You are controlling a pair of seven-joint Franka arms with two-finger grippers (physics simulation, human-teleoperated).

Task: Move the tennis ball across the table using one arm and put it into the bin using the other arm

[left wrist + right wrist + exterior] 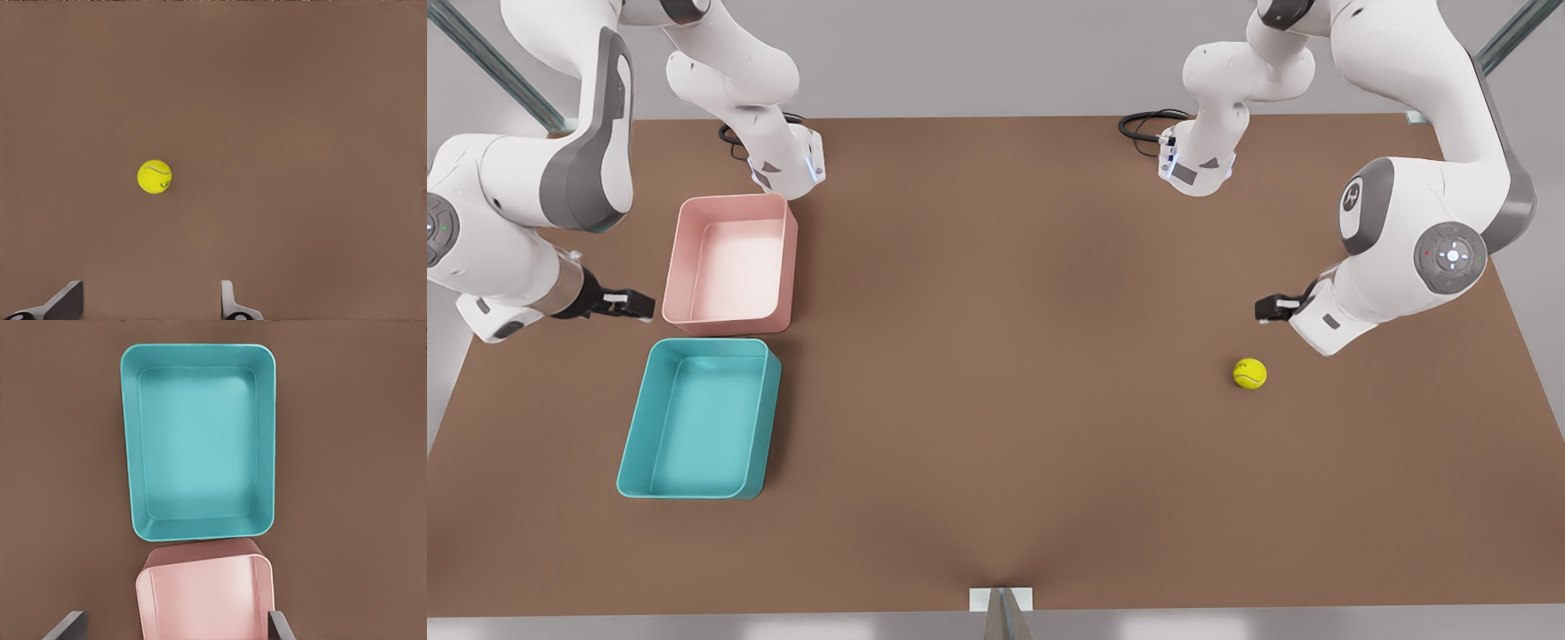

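Note:
The tennis ball (1249,373) lies on the brown table (1005,356) toward the front view's right, small and yellow-green with a curved seam. My left gripper (1272,308) hovers just behind it, open and empty; in the left wrist view the ball (155,177) sits ahead of the spread fingers (67,301). The teal bin (633,418) rests empty at the front view's left. My right gripper (636,305) hangs open beside the bins, and its wrist view looks down on the teal bin (130,453).
An empty pink tray (676,258) stands directly behind the teal bin, nearly touching it, and appears between the right gripper's fingers (280,627) as the pink tray (143,600). Black cables lie at both arm bases along the table's far edge.

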